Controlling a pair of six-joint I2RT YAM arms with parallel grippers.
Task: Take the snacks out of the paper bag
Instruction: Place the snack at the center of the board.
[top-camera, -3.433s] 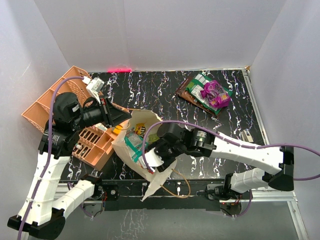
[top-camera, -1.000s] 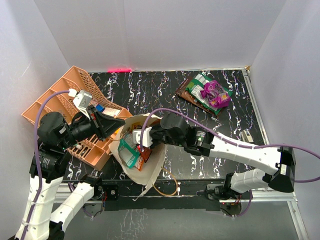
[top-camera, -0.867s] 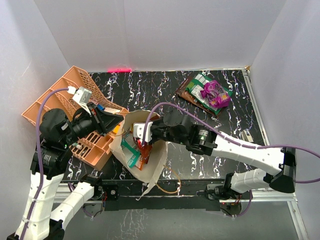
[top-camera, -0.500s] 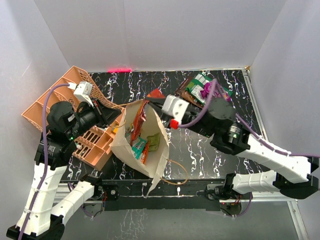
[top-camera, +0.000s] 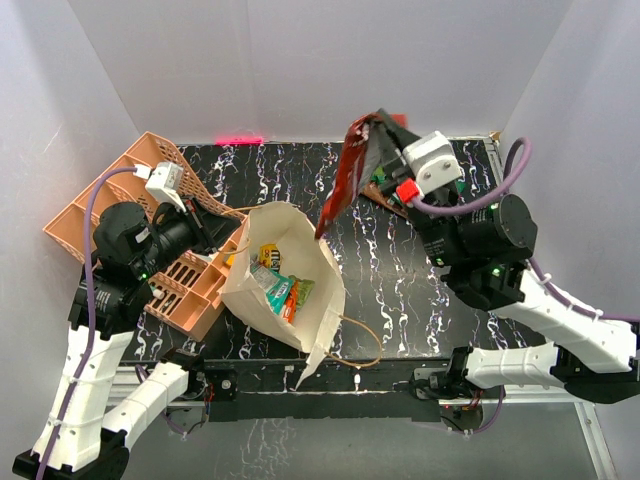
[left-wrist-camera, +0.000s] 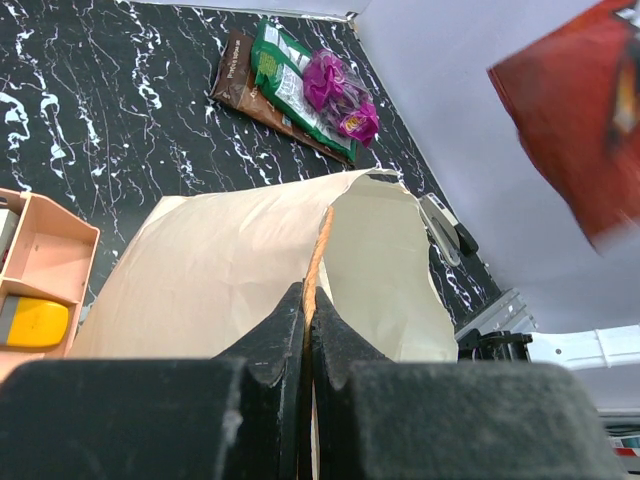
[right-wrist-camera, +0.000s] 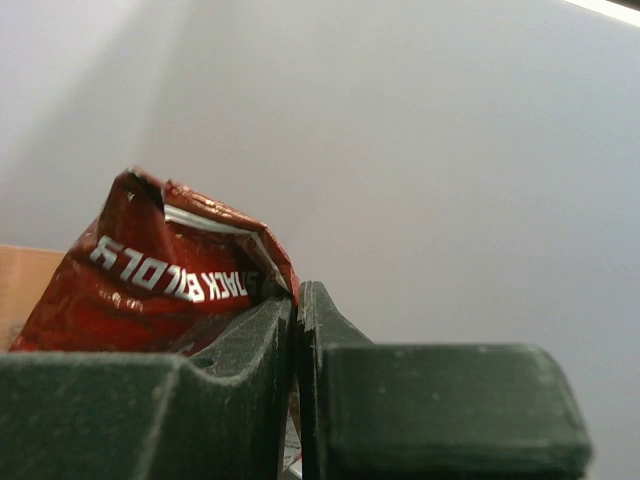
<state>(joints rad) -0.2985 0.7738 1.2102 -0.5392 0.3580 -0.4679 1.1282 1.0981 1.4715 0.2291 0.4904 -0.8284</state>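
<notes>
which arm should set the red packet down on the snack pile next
Right. The right hand is shut on the red packet, raised near the pile; the left hand is pinching the bag handle.

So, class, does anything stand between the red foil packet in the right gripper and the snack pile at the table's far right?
Nothing visible does. The red foil packet hangs from the right gripper, clear of the cream paper bag, whose handle the left gripper pinches. Only open air separates it from the snack pile.
</notes>
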